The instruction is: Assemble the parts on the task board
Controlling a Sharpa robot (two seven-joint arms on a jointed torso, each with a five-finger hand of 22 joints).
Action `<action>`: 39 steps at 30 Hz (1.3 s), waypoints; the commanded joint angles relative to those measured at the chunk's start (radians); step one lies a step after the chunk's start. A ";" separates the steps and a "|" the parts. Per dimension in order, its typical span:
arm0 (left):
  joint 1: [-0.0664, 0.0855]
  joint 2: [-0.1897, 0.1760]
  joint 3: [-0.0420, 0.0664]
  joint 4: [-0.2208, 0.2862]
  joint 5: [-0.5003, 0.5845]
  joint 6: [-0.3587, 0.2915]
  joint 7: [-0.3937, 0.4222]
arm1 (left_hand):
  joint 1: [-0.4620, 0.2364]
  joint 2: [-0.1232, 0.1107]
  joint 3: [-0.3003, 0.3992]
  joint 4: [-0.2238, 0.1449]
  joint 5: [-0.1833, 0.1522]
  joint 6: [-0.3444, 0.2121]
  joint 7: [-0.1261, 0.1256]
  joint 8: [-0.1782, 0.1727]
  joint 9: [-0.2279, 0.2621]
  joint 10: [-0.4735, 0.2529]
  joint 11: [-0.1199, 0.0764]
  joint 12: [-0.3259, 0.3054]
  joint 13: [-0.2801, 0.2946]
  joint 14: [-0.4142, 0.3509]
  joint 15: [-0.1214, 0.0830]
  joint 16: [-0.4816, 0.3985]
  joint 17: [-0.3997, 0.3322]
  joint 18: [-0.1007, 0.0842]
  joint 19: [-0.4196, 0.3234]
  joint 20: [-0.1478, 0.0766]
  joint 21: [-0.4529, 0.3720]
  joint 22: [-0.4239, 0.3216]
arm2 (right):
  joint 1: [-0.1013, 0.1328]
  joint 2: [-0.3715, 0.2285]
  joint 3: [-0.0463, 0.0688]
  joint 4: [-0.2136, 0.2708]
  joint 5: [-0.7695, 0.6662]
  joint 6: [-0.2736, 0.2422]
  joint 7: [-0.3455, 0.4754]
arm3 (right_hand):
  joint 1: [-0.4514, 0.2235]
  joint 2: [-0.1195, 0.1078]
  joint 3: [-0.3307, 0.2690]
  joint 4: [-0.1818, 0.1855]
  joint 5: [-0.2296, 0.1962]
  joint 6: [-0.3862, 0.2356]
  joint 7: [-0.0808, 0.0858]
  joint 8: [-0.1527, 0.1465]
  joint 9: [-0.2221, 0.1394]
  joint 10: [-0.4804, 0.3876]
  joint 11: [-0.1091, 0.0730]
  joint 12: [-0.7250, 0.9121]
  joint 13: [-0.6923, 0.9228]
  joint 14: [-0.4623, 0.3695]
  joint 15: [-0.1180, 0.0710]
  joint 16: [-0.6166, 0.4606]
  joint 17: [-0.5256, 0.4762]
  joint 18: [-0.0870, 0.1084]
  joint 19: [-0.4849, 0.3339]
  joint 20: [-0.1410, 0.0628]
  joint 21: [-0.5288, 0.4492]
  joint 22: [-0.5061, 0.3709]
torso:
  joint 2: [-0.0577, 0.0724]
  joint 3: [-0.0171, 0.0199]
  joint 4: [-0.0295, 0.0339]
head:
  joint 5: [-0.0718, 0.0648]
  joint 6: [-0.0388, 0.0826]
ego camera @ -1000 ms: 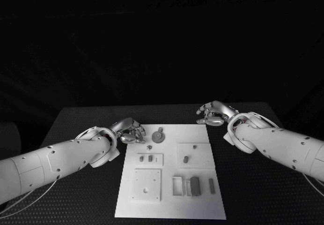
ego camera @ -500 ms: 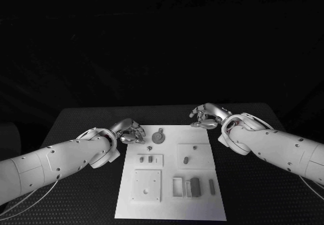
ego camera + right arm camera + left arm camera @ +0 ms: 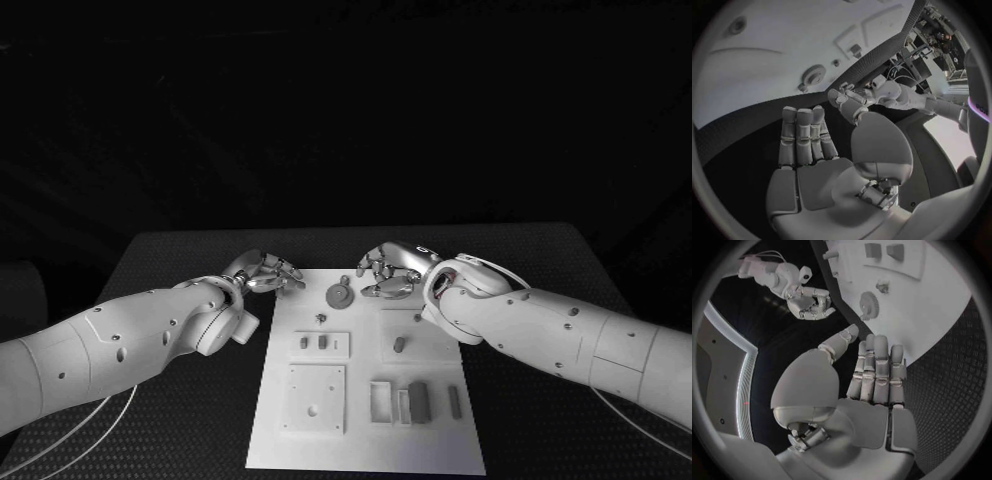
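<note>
Left hand point(image 3: 260, 274): silver, many-fingered, at the far left corner of the white rectangular task board point(image 3: 368, 440). In the left wrist view the same hand point(image 3: 870, 375) has its fingers point(image 3: 879, 365) partly curled and side by side, thumb set apart, nothing in it. Holds nothing; fingertips lie over the board's edge, contact with the board not resolvable.

Right hand point(image 3: 392, 272): silver, over the far edge of the board, just right of the small grey gear-shaped disc point(image 3: 338, 294). In the right wrist view this hand point(image 3: 826, 155) is partly closed, fingers point(image 3: 801, 135) curled together, thumb off to the side, palm bare. Holds nothing. In the head view the fingers look somewhat curled too.

The two hands are near each other, with the gear disc between them on the board. The disc also shows in the left wrist view point(image 3: 867, 305) and the right wrist view point(image 3: 813, 75), lying flat on the white surface.

Board contents, working toward the robot: a raised white square block with two grey pegs point(image 3: 320, 342); a second raised square point(image 3: 411, 335) carrying a small grey upright piece point(image 3: 398, 344); a larger white square plate with small holes point(image 3: 315, 394); a group of grey rectangular bars point(image 3: 418, 399) beside a white open frame point(image 3: 381, 398).

The board lies in the middle of the black textured table point(image 3: 173, 250).
</note>
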 commanded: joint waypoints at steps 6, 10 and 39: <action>0.015 -0.004 0.001 0.025 0.166 -0.027 0.063 | -0.018 0.002 0.002 0.010 0.003 -0.006 0.000 0.007 -0.002 -0.011 0.004 0.013 0.003 -0.017 0.004 -0.037 -0.019 0.003 -0.018 -0.062 -0.019 -0.008 | -0.020 0.063 -0.025 -0.048 -0.110 0.019 -0.010 | 0.010 0.002 -0.002 -0.001 -0.005 0.021 0.002 0.009 -0.002 0.013 -0.005 0.021 0.015 0.018 -0.005 0.025 0.012 0.015 0.018 -0.010 0.018 0.007 | 0.006 -0.0043 0.0072 | 0.002 -0.001; 0.019 -0.011 0.000 0.039 0.182 -0.033 0.064 | -0.019 0.002 0.002 0.010 0.003 -0.005 0.000 0.008 -0.002 -0.011 0.004 0.016 0.003 -0.018 0.005 -0.044 -0.023 0.002 -0.020 -0.061 -0.023 -0.009 | -0.025 0.086 -0.026 -0.056 -0.125 0.005 -0.022 | 0.009 0.003 0.002 -0.001 -0.008 0.030 -0.001 0.010 -0.003 0.019 -0.008 0.036 0.028 0.024 -0.008 0.044 0.022 0.015 0.027 -0.017 0.030 0.011 | 0.011 -0.0082 0.0138 | 0.000 0.001; 0.046 -0.042 0.000 0.129 0.245 -0.086 0.097 | -0.020 0.000 0.003 0.010 0.003 -0.005 -0.001 0.010 -0.002 -0.011 0.004 0.021 0.004 -0.017 0.006 -0.053 -0.027 0.000 -0.024 -0.060 -0.028 -0.011 | -0.030 0.149 -0.036 -0.102 -0.160 0.029 -0.059 | -0.021 0.004 0.010 0.002 0.002 0.042 -0.005 0.009 -0.008 0.027 -0.012 0.062 0.060 0.034 -0.012 0.075 0.044 0.015 0.046 -0.030 0.051 0.016 | 0.040 -0.0368 0.0410 | -0.023 0.005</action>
